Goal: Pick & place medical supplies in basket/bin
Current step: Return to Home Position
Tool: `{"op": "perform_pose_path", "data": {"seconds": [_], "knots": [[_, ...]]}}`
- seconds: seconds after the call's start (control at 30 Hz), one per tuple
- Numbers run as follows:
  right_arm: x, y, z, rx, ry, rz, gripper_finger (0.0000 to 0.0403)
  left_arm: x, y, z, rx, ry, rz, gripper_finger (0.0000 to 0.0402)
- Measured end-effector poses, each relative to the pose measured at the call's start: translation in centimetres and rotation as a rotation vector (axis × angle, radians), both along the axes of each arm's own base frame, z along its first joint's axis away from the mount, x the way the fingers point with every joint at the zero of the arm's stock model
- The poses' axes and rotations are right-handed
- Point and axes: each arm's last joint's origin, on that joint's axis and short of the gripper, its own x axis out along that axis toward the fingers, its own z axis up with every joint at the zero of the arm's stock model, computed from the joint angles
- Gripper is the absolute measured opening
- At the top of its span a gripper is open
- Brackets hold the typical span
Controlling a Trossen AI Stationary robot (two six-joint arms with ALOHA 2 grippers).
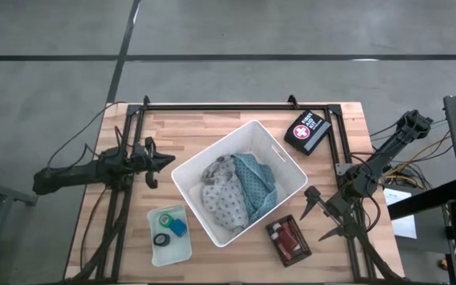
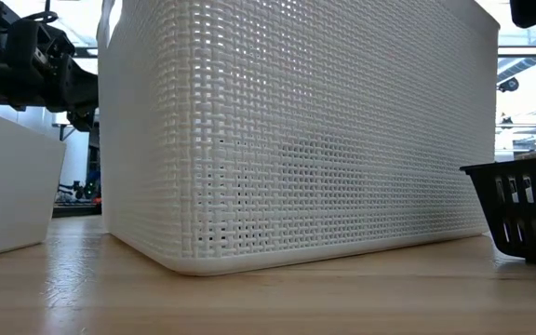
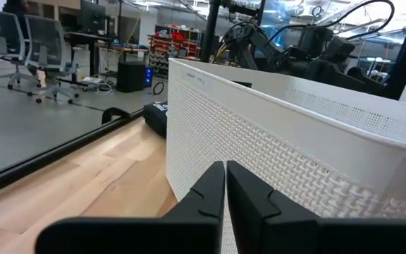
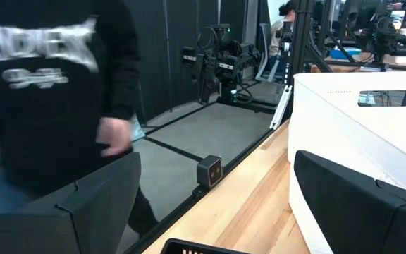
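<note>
Work looks done: the bin [image 1: 285,157], mid-desk, holds a white gown [image 1: 222,198] and a blue gown [image 1: 256,186]. Left tool [image 1: 169,161], by the left edge, is pressed together. Right tool [image 1: 310,228], by the right edge, is spread and empty. The corner case [image 1: 307,131] bears a white cross; its writing is unreadable.

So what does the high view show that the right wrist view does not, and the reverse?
Only the high view: the two gowns inside the white bin, the translucent tray, the dark case and the left gripper beside the bin. Only the right wrist view: a person in a dark top. Both: the bin, the black basket and the open right gripper.
</note>
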Motion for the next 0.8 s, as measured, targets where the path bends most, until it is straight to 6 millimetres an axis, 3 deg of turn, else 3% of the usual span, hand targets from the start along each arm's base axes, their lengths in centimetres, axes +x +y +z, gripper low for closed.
{"op": "perform_pose_path", "data": {"seconds": [0.6, 0.8], "knots": [[0.00, 0.00, 0.00, 0.000, 0.000, -0.001, 0.0368, 0.00, 0.00, 0.00, 0.000, 0.000, 0.000, 0.0023], [0.16, -0.22, 0.32, 0.017, -0.028, -0.085, 0.0368, 0.00, 0.00, 0.00, -0.001, 0.000, 0.000, 0.0023]]}}
